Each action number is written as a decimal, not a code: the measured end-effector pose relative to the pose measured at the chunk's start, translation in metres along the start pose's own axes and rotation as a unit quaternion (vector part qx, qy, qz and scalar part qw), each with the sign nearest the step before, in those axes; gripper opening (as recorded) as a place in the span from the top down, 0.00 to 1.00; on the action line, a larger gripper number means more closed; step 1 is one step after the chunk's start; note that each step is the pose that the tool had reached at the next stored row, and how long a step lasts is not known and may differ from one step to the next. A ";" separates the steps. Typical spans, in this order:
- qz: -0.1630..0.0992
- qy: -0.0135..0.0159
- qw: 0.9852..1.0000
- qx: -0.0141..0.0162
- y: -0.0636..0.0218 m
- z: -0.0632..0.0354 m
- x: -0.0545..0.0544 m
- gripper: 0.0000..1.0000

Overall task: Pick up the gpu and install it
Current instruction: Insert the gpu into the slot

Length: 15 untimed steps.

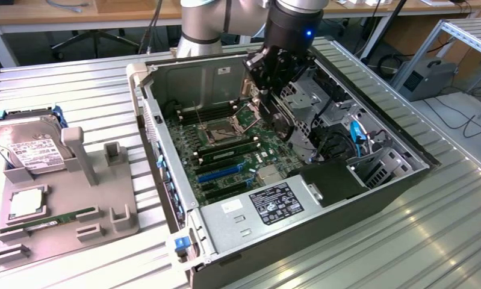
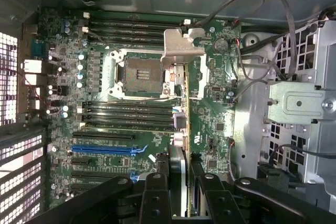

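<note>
The gpu (image 1: pixel 279 115) hangs on edge inside the open computer case (image 1: pixel 148 114), above the motherboard (image 1: pixel 224 150). My gripper (image 1: pixel 273 75) is shut on it from above. In the wrist view the gpu (image 2: pixel 181 106) appears edge-on, a thin green board with its silver bracket (image 2: pixel 181 45) at the far end, clamped between the black fingers (image 2: pixel 156 192) of my gripper (image 2: pixel 181 184). It hovers over the area beside the CPU socket (image 2: pixel 140 74). The blue expansion slot (image 2: pixel 105 149) lies off to one side of it, also seen as the blue expansion slot (image 1: pixel 220 173).
A grey fixture (image 1: pixel 79 205) at the exterior view's left holds a hard drive (image 1: pixel 31 147), a memory stick (image 1: pixel 52 220) and a CPU (image 1: pixel 27 205). Drive cages (image 1: pixel 312 114) and cables (image 1: pixel 357 135) crowd the case's other side. The power supply (image 1: pixel 273 205) sits at the front.
</note>
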<state>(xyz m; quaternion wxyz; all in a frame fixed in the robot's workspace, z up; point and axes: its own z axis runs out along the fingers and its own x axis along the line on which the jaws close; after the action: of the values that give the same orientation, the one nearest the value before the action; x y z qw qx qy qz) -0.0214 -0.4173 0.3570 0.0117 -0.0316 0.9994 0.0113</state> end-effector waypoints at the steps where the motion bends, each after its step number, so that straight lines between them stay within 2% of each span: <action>1: -0.004 0.000 1.000 0.000 0.0000 0.0000 0.000 0.73; 15: -0.049 0.001 0.999 -0.001 0.0000 0.0000 0.000 0.73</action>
<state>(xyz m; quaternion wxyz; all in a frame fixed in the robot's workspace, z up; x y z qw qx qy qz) -0.0213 -0.4173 0.3570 0.0112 -0.0802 0.9966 0.0119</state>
